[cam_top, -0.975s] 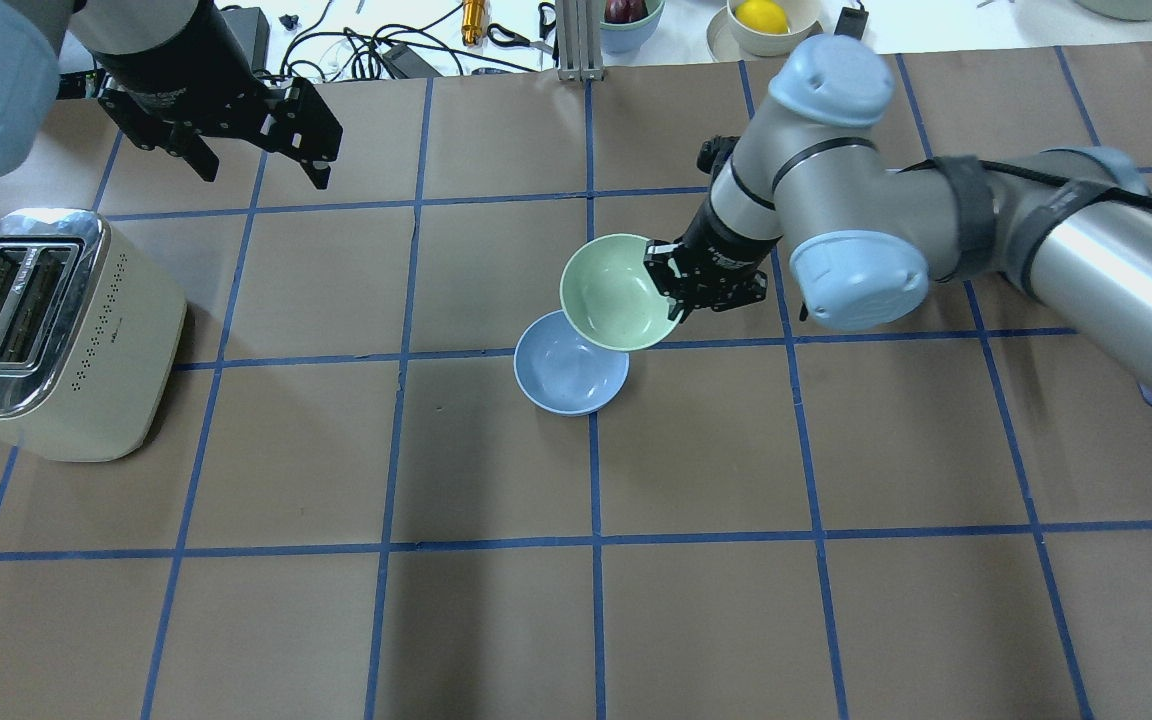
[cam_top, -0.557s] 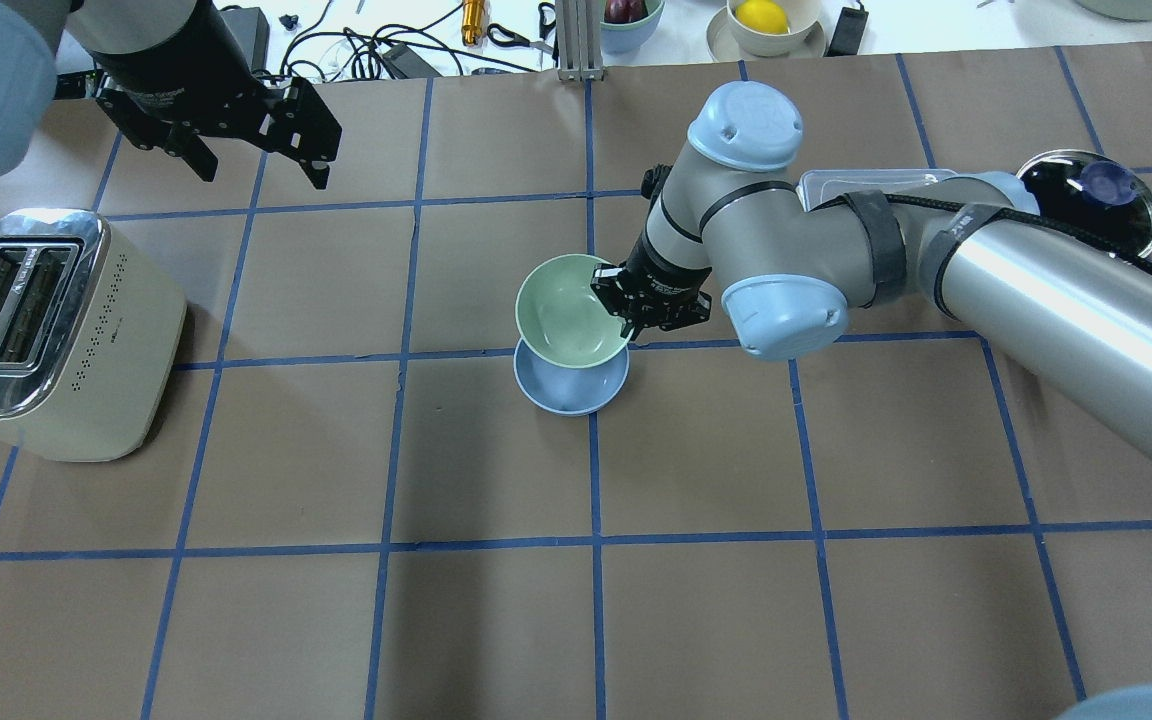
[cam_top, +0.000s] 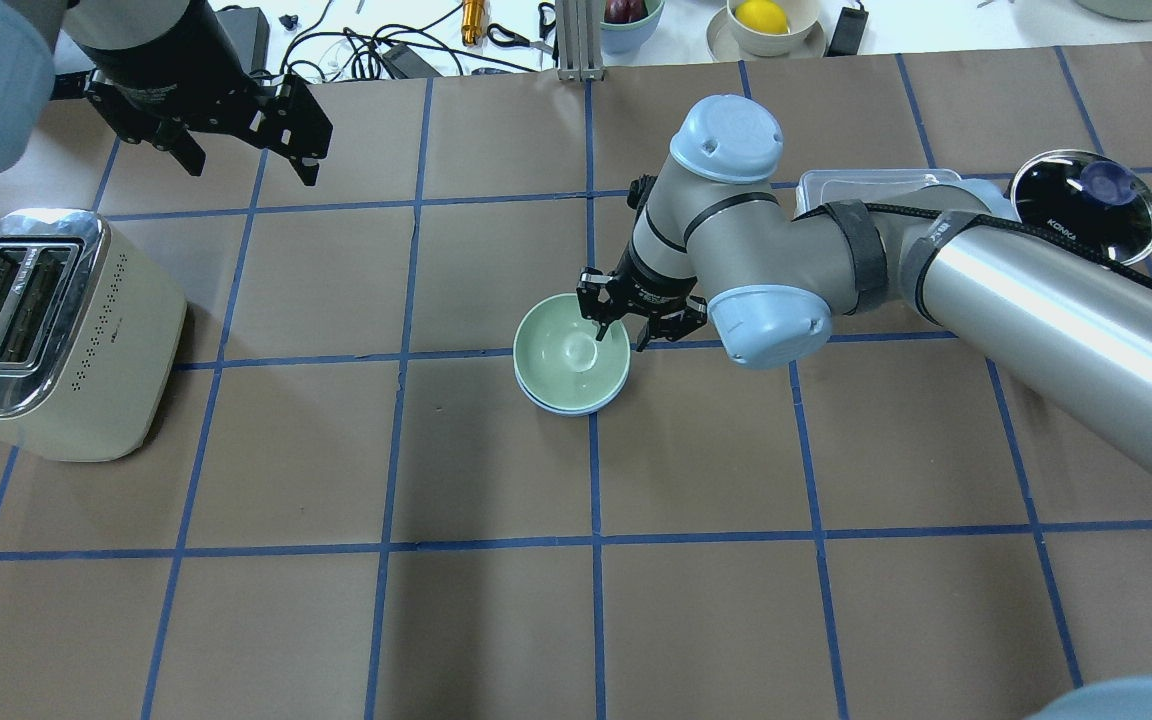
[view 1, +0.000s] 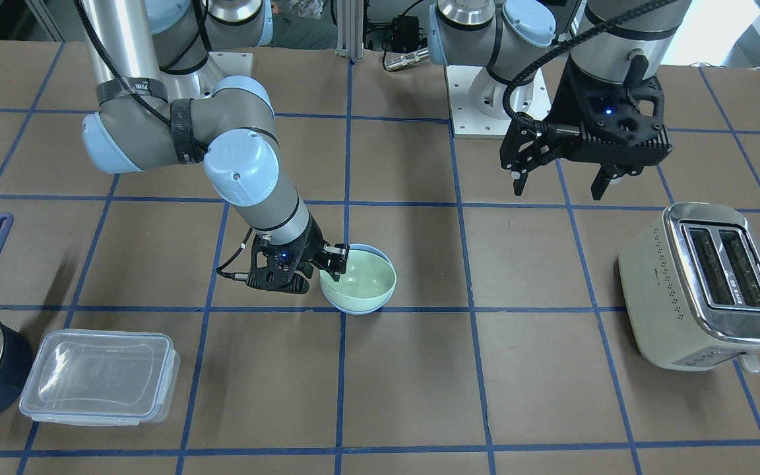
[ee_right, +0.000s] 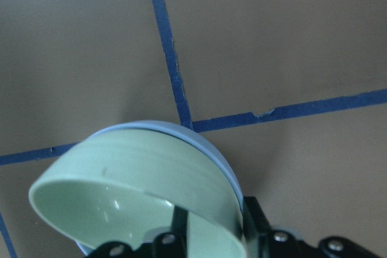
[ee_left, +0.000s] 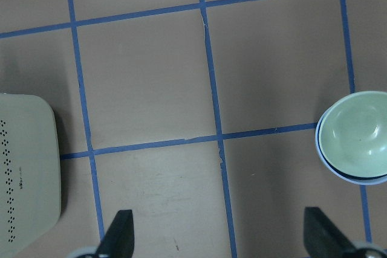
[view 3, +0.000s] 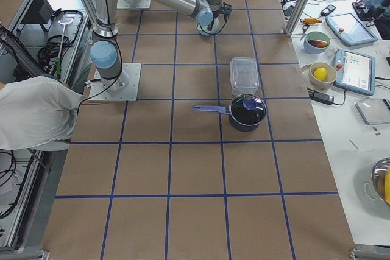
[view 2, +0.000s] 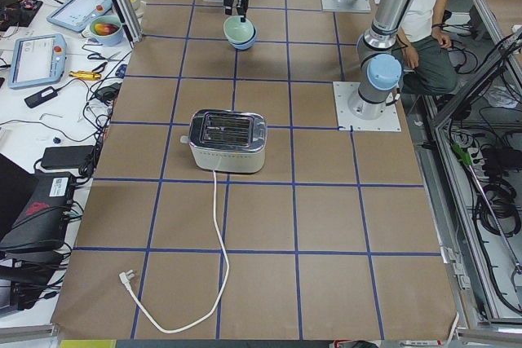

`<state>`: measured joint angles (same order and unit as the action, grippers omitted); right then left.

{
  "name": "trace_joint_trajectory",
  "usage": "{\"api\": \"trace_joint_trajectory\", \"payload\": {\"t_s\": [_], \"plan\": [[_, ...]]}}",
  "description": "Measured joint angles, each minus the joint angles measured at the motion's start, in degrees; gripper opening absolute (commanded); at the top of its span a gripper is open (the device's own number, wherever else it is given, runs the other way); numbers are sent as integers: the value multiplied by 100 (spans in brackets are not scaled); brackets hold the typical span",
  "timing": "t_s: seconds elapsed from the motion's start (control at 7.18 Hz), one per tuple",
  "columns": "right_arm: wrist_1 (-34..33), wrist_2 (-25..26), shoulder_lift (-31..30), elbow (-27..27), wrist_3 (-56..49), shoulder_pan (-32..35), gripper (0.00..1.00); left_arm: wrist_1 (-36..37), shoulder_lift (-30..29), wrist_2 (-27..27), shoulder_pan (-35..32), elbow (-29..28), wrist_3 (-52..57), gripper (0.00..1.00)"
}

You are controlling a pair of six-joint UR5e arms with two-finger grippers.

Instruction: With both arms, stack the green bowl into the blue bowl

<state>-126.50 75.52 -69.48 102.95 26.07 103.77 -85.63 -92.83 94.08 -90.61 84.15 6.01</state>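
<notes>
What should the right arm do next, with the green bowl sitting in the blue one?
Probably lift the right gripper straight up, off the rim. The green bowl already sits nested in the blue bowl, and the jaws look parted astride its rim, so a sideways pull could drag the stack.

green bowl | pale mint, upright | nested in blue bowl (only its rim showing)

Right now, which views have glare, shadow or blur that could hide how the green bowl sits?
Right wrist view: the green bowl and the fingers are very near and soft, and the blue bowl shows only as an edge. Overhead view: a white highlight inside the green bowl and a faint shadow on the table. Exterior left view: bowls very small.
</notes>
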Motion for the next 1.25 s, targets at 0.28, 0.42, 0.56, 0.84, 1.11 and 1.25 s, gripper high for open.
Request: {"api": "trace_joint_trajectory", "payload": {"t_s": [0.28,0.42,0.56,0.84,1.11,1.25], "plan": [[156,126,-92,-181,-52,-99,79,-5,14,18,0,10,-3,100],[628,395,-221,-512,-87,-185,79,-6,13,19,0,2,1,100],[1406,658,-345,-1013,-144,-293,79,-8,14,52,0,-12,6,100],[3052,964,-479,-2160,-605,-511,79,-27,1,110,-18,7,-8,100],[4081,1294,-802,-2714,-1470,-800,72,-140,31,-15,4,0,-24,100],[4357,1350,-1037,-2741,-1833,-962,72,-236,48,-127,22,-28,-28,100]]}}
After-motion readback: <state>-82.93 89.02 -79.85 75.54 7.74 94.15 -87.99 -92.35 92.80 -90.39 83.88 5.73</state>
